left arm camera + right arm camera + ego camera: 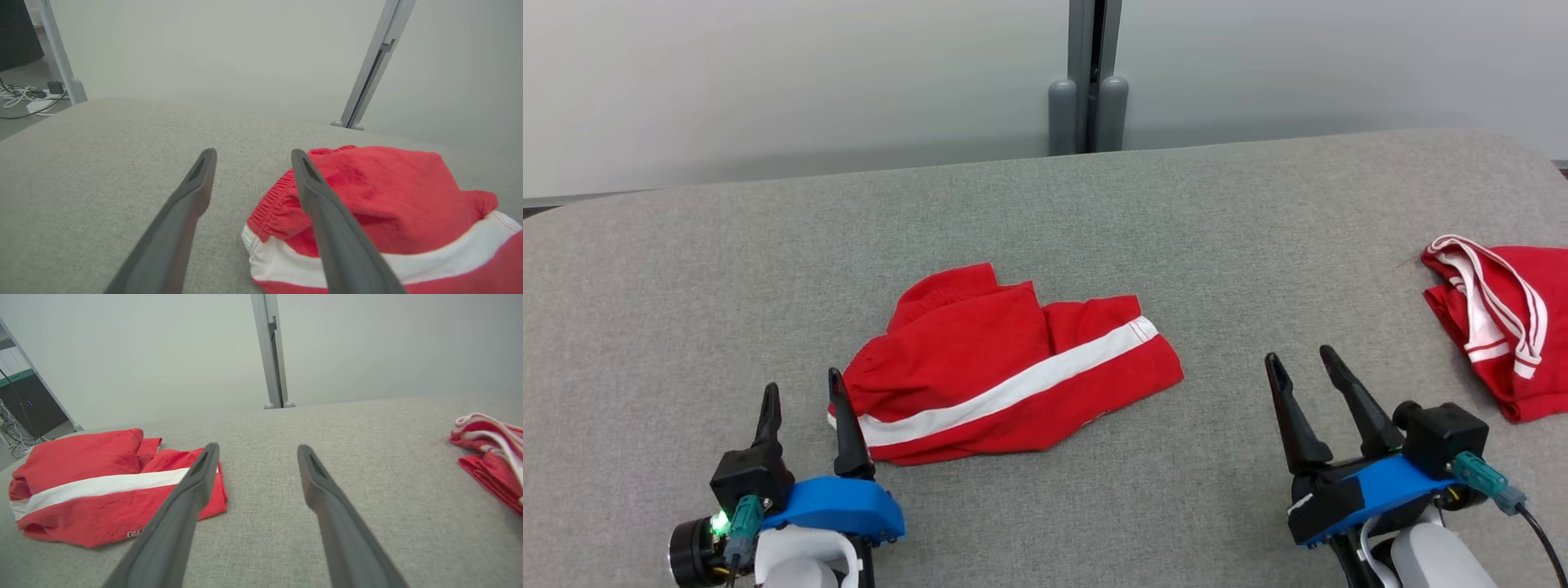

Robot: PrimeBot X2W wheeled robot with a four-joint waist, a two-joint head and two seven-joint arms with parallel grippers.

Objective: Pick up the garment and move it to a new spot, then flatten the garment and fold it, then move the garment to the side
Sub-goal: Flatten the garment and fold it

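Fingers spread, left end effector beside garment

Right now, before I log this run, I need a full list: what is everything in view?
table: one, grey fabric, under both garments.
shorts: one, red with a white stripe, middle of the table.
second garment: one, red with white trim, folded, at the table's right side.
post: one, grey, behind the table.
wall: one, pale, behind the post.
cables: several, white and black, floor past the table's left end.
left gripper: one, dark and blue, open, beside the shorts' waistband.
right gripper: one, dark and blue, open, over bare table between the garments.
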